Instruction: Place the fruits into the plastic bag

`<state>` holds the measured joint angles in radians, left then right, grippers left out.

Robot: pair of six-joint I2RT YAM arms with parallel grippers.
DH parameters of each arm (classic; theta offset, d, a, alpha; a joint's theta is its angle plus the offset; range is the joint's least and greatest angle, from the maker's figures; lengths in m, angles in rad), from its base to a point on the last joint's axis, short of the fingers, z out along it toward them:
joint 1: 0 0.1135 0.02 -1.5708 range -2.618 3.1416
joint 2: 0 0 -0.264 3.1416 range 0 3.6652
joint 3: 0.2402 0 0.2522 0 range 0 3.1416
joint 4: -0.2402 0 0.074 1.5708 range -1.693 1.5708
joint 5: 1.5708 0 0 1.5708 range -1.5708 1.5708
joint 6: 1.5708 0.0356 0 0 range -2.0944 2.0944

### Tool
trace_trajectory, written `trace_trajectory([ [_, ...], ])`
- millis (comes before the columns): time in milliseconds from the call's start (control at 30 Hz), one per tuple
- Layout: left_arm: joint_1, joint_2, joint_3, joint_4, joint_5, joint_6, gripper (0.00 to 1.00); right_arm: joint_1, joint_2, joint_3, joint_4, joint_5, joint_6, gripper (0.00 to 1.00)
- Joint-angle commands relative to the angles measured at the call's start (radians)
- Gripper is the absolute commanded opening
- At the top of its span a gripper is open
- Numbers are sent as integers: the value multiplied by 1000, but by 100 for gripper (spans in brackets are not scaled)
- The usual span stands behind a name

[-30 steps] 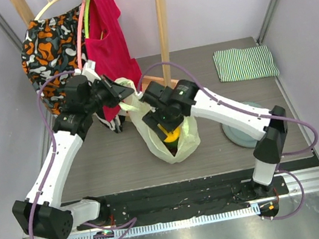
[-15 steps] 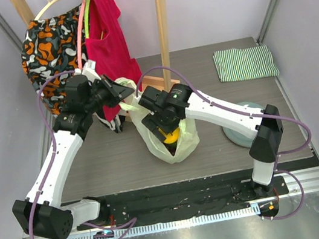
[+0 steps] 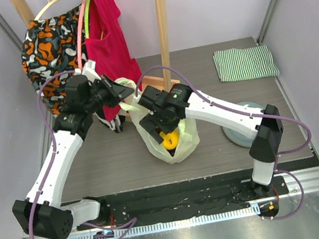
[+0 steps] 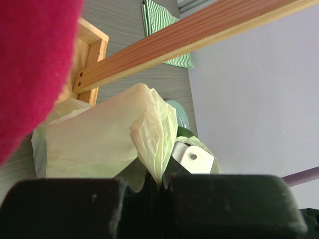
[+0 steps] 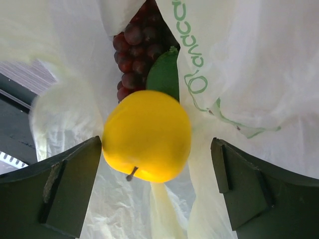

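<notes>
Top view: my left claw (image 3: 124,98) is pinching the bag (image 3: 179,147) by its rim, holding it upright on the tabletop (image 3: 111,158). My right claw (image 3: 162,126) is dipping into the bag's mouth, just above a yellow fruit (image 3: 170,140).
Left wrist: my left claw is pressing together on a fold of the pale-green film, below a wooden rail (image 4: 189,45).
Right wrist: my right claw is standing spread, with the yellow fruit sitting between its fingers and clear of the right one. Grapes (image 5: 137,50) and an avocado (image 5: 164,74) are lying beyond it, inside the bag.
</notes>
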<state>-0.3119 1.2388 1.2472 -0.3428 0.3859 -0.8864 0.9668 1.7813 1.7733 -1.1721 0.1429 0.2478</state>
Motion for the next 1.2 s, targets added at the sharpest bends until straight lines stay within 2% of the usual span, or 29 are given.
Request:
trace_trajectory([
  [0, 4, -24, 15, 19, 16, 10, 0, 1, -26, 6, 40, -14, -1, 100],
  [300, 4, -25, 15, 21, 14, 9, 0, 1, -46, 12, 71, -48, -13, 100],
  [433, 4, -22, 15, 21, 13, 10, 0, 1, -80, 12, 106, -69, -24, 95],
  [567, 4, -22, 15, 19, 15, 10, 0, 0, -173, 25, 248, -181, -51, 89],
  [733, 4, -16, 14, 22, 15, 7, 0, 1, -299, 6, 439, -252, -53, 89],
  [833, 4, -15, 14, 25, 16, 6, 0, 0, -352, 2, 517, -226, -50, 84],
  [933, 4, -13, 17, 25, 15, 6, 0, -14, -388, 8, 548, -96, -28, 85],
  [1167, 4, -10, 26, 22, 21, 7, 0, -324, -474, -84, 490, -83, 110, 88],
])
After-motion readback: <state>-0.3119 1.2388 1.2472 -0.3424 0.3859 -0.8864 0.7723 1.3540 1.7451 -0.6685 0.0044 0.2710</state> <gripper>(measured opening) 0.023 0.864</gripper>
